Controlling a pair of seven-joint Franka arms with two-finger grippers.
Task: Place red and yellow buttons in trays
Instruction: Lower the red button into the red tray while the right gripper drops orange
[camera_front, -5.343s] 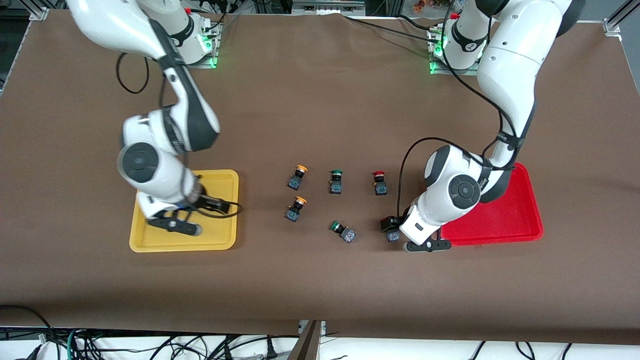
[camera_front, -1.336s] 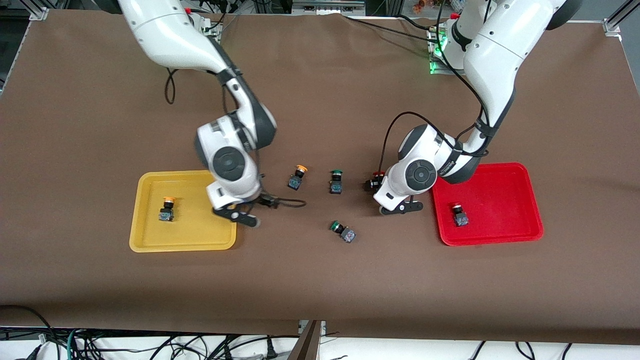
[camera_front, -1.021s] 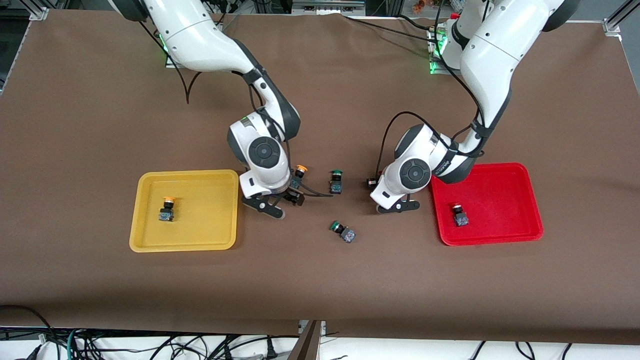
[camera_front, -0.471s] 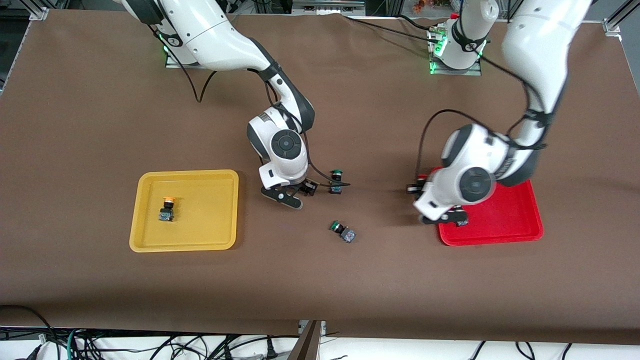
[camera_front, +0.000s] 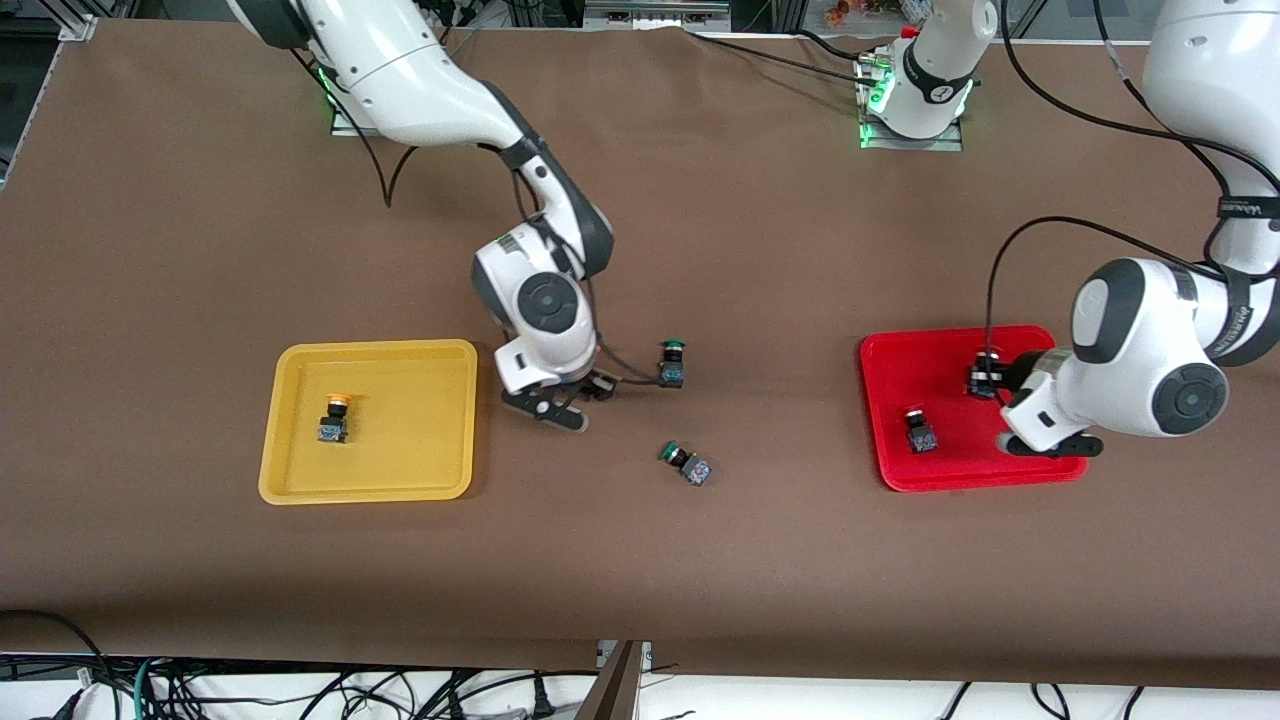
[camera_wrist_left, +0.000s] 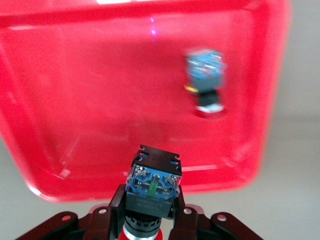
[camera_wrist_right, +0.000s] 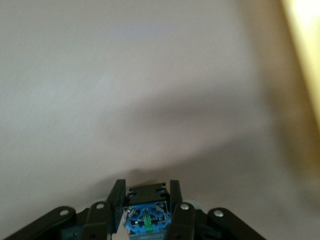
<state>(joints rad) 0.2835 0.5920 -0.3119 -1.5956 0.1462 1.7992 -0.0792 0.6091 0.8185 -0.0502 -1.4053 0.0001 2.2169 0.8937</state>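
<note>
Across a matte brown cloth-covered table (camera_front: 640, 560), two shallow glossy plastic trays with rounded corners and raised rims: yellow tray (camera_front: 420, 470) toward the right arm's end, red tray (camera_front: 900, 360) toward the left arm's end. On the yellow tray, lying on its side, one yellow-capped button (camera_front: 333, 418) with a blocky black-and-grey body. On the red tray, one red-capped button (camera_front: 919, 432) lying tilted, terminal face up.

Over the red tray, left gripper (camera_wrist_left: 150, 212), black fingers (camera_wrist_left: 117, 205) pinched on the flanks of a second red-capped button (camera_wrist_left: 152, 182), square blue terminal block facing the wrist camera, red cap barely peeking between the fingers.

Over bare cloth beside the yellow tray, right gripper (camera_wrist_right: 146, 212), fingers (camera_wrist_right: 116, 200) clamped on a second yellow-capped button (camera_wrist_right: 146, 210), cap hidden, only the blue-and-black block showing.

Between the trays, two green-capped buttons: green button (camera_front: 672, 363) lying on its side just beside the right gripper, tipped green button (camera_front: 686, 463) nearer the front camera.
</note>
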